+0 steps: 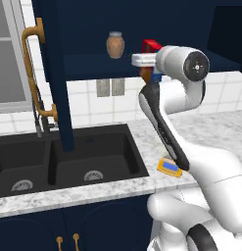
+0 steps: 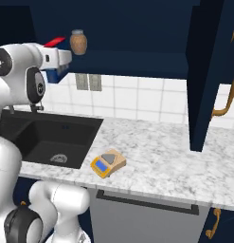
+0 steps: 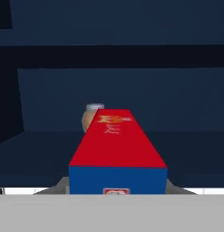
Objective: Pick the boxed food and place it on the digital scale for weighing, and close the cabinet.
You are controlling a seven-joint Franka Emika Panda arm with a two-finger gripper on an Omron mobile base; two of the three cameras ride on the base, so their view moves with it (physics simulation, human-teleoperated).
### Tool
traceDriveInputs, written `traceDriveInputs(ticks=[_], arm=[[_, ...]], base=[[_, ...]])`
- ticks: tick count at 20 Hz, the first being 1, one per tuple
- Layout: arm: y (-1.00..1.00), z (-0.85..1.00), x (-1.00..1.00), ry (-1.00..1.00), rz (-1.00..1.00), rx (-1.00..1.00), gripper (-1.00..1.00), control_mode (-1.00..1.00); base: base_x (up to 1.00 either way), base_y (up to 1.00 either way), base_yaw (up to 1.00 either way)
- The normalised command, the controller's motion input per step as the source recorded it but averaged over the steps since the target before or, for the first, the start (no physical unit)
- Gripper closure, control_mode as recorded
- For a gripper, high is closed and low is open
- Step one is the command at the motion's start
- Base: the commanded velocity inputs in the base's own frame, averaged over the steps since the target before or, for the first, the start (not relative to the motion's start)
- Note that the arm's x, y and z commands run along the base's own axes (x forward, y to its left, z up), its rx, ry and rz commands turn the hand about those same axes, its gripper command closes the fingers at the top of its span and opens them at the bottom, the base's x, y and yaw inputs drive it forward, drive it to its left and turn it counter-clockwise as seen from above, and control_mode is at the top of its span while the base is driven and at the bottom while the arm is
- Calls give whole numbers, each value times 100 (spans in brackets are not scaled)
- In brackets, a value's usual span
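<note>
Red boxed food (image 3: 114,145) with its blue side sits at the front edge of the open navy arched-door cabinet (image 1: 56,73) shelf, the gripper (image 1: 151,61) right at it; whether the fingers clasp it, I cannot tell. Behind stands a brown round jar (image 1: 115,44). Near the marble worktop's (image 2: 161,161) front edge lies the flat yellow-orange digital scale (image 2: 108,163).

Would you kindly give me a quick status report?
Gripper up at open cabinet shelf, boxed food between jaws. Scale bare on counter. Jar beside box.
</note>
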Motion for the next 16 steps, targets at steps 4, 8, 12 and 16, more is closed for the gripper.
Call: traceDriveInputs(ticks=[4,8,12,16], arm=[[-47,6,-100,3,4,0,100,-100],[-60,-18,-100,0,16,0,100,-100],[-52,-63,-52,0,36,0,100,-100],[-58,-73,-13,0,36,0,100,-100]], base=[[0,0,0],[0,0,0],[0,0,0],[0,0,0]])
